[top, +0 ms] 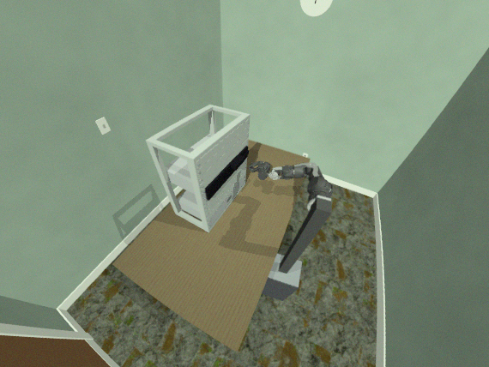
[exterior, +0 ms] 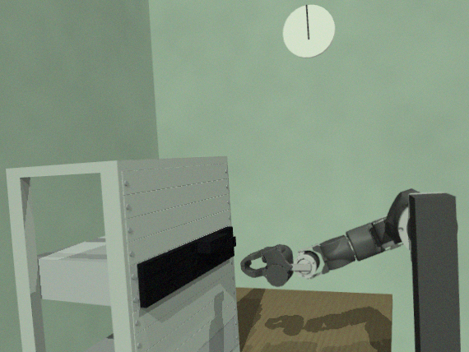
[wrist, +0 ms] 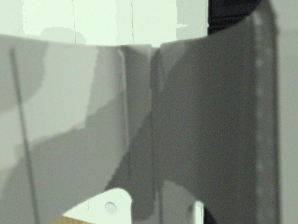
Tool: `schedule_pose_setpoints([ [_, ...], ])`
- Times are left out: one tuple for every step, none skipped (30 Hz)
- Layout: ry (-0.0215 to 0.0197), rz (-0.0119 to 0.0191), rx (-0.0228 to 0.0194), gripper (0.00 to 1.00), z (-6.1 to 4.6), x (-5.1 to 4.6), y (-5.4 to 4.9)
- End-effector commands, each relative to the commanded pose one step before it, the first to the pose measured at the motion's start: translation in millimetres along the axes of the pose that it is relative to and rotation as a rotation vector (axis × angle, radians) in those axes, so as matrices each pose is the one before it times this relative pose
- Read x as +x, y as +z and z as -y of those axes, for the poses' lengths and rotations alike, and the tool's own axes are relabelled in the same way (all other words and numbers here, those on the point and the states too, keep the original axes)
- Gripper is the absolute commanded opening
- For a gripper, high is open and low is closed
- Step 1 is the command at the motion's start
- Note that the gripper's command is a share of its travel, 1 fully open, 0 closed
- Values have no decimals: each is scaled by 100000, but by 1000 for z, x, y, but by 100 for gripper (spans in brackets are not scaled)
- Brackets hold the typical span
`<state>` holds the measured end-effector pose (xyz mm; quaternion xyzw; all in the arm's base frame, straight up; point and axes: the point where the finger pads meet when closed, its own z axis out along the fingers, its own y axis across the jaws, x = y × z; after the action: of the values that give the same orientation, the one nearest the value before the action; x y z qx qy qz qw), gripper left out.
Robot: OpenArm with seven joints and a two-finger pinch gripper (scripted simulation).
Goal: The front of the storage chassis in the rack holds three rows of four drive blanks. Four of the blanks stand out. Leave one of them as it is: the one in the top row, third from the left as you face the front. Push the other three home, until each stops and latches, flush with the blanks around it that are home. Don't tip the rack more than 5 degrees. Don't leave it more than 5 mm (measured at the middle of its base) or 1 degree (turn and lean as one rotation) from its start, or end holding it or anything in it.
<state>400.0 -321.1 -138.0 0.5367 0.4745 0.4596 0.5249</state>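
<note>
The white rack [top: 195, 165] [exterior: 113, 214] stands at the far end of a brown mat [top: 189, 266]. Its panelled front carries the black storage chassis front [top: 226, 173] [exterior: 181, 269]. The single blanks are too small to tell apart. In the exterior view, one dark bump [exterior: 203, 247] near the top right stands out, and a small step [exterior: 234, 242] sticks out at the right end. My gripper [top: 252, 166] [exterior: 243, 264] is shut and empty. It hangs level with the chassis, a short gap off its right end, touching nothing. The wrist view is filled by my own grey fingers, with a sliver of black chassis [wrist: 231, 11] at the top.
A white shelf block [exterior: 70, 273] sits inside the rack behind the front. My arm's dark column [top: 306, 233] [exterior: 434, 267] stands on a grey base [top: 281, 283] at the mat's right edge. Green walls close in behind and left of the rack.
</note>
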Motion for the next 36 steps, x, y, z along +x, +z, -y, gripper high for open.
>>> schedule_pose_setpoints([
  [907,1786,-2684,0,-7177,-3468,139],
  [0,0,0,0,0,0,0],
  [1,1,-4,0,-50,16,-3677],
  [2,5,-6,0,-44,-4,-3610],
  [3,10,-8,0,-36,-27,-3522],
  [1,4,-5,0,-41,2,-3427],
  [0,-1,-2,0,-45,25,-3315],
  [4,13,-8,0,-27,-43,-3173],
  [1,2,-3,0,-36,7,-3041],
  [1,4,-4,0,-32,-2,-2889],
  [2,8,-5,0,-26,-23,-2728],
  [0,-2,-1,0,-33,22,-2574],
  [2,10,-5,0,-19,-36,-2395],
  [0,-1,-1,0,-27,15,-2238],
  [1,6,-3,0,-19,-18,-2062],
  [1,6,-3,0,-18,-17,-1895],
  [-2,-9,3,0,-26,50,-1744],
  [0,0,0,0,0,0,0],
  [0,0,0,0,0,0,0],
  [2,14,-5,0,-7,-58,-1557],
  [0,4,-2,0,-13,-13,-1408],
  [-1,-4,1,0,-17,26,-1262],
  [0,-1,0,0,-13,11,-1110],
  [1,10,-3,0,-5,-40,-955],
  [0,5,-2,0,-7,-18,-824],
  [0,1,-1,0,-7,-2,-698],
  [-10,22,7,0,24,-82,-567],
  [-14,31,10,0,36,-114,-451],
  [-5,9,4,0,10,-32,-357],
  [-2,1,2,0,0,-3,-268],
  [-5,10,4,0,12,-35,-182],
  [-7,16,5,0,20,-59,-109],
  [-5,12,4,0,15,-45,-56],
  [-2,4,1,0,5,-16,-22],
  [0,0,0,0,0,0,0],
  [0,0,0,0,0,0,0],
])
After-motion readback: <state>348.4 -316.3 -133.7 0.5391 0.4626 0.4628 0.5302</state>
